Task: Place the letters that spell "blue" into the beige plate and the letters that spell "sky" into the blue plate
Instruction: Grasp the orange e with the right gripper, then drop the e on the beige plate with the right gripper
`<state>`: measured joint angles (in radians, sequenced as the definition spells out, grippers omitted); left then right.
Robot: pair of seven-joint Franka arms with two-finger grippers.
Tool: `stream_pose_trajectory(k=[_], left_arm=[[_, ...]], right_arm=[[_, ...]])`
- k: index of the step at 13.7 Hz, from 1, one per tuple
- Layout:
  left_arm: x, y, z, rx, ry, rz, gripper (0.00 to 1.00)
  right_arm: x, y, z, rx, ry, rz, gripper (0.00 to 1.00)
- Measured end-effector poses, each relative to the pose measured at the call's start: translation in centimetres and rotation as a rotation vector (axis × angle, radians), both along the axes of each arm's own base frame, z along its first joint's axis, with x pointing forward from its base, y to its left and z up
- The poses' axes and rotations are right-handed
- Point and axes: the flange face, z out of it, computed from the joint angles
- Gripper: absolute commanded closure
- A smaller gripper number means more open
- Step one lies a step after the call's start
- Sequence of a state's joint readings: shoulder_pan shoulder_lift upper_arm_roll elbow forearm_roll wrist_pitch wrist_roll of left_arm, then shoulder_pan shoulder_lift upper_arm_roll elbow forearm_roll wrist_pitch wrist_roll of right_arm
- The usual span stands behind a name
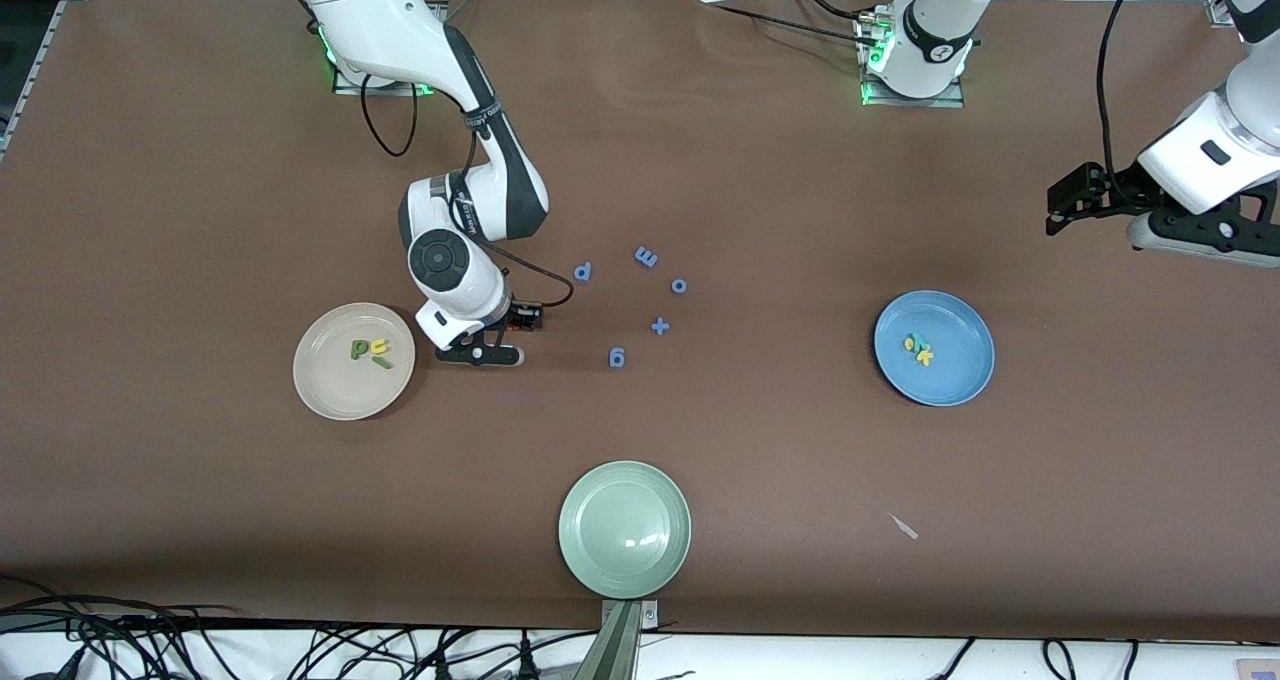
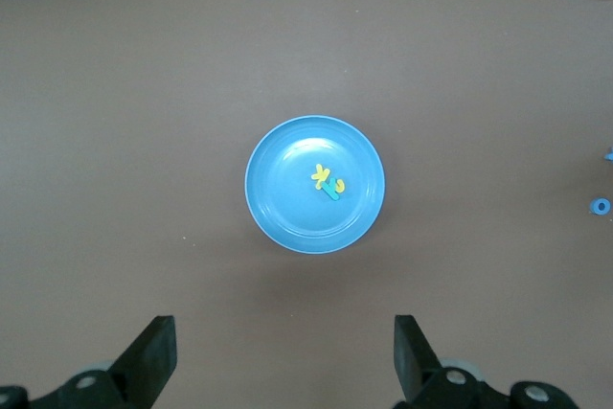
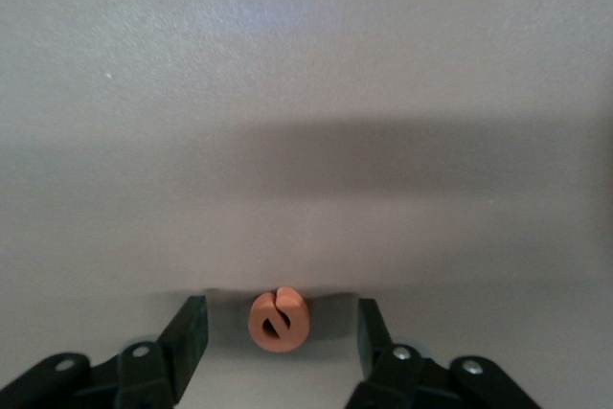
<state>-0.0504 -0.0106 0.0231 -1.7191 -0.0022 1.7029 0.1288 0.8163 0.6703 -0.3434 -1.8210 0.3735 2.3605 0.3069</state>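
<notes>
While the brown table (image 1: pixel 780 440) fills the front view, we see the left arm waiting at the upper edge of that frame at its own end. The left gripper (image 2: pixel 283 356) is released, fingers wide, high over bare table, with the blue plate (image 1: pixel 960 380) showing mid-frame in its wrist view.

The right gripper (image 1: pixel 480 352) is down at the table in the middle band of the frame, just beside the beige plate (image 1: pixel 340 395). Its claw is released, fingers either side of the orange e (image 3: pixel 279 323) with a gap on both sides and no contact.

A pale green plate (image 1: pixel 625 530) sits bottom centre. The beige plate holds the dark green b (image 1: pixel 358 349), yellow u (image 1: pixel 378 347) and green l (image 1: pixel 382 363). The blue plate holds the yellow s (image 1: pixel 911 342), yellow k (image 1: pixel 924 356) and teal y (image 2: pixel 333 189), bunched together.

Five all-blue letters (image 1: pixel 660 326) lie scattered at frame centre. A white scrap (image 1: pixel 905 527) lies low in the frame, below the blue plate.
</notes>
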Motion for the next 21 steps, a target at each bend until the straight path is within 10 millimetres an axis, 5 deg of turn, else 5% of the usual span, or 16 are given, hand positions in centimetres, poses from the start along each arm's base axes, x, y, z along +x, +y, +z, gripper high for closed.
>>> stream_pose_trajectory(k=[2,4,8,12,16,21], left_arm=[[0.2,0.4,-0.1,0.0,-0.003,0.007,0.0],[0.3,0.0,-0.2,0.0,-0.003,0.001,0.0],[0.3,-0.5,0.0,0.0,-0.007,-0.009,0.0],[0.4,-0.7,0.1,0.0,-0.01,-0.011,0.0],[0.4,-1.0,0.7,-0.001,-0.022,-0.018,0.0],[0.5,-1.1,0.6,-0.001,-0.021,-0.018,0.0]], right_arm=[[-0.4,0.1,-0.5,0.0,-0.003,0.003,0.35],[-0.4,0.2,-0.4,0.001,-0.006,0.003,0.51],[-0.3,0.1,0.0,0.004,-0.01,0.005,0.97],[0.4,-1.4,0.4,-0.007,0.0,0.039,0.99],[4.2,-7.2,4.4,-0.038,0.04,0.147,0.99],[7.5,-17.9,7.7,-0.06,0.037,0.316,0.98]])
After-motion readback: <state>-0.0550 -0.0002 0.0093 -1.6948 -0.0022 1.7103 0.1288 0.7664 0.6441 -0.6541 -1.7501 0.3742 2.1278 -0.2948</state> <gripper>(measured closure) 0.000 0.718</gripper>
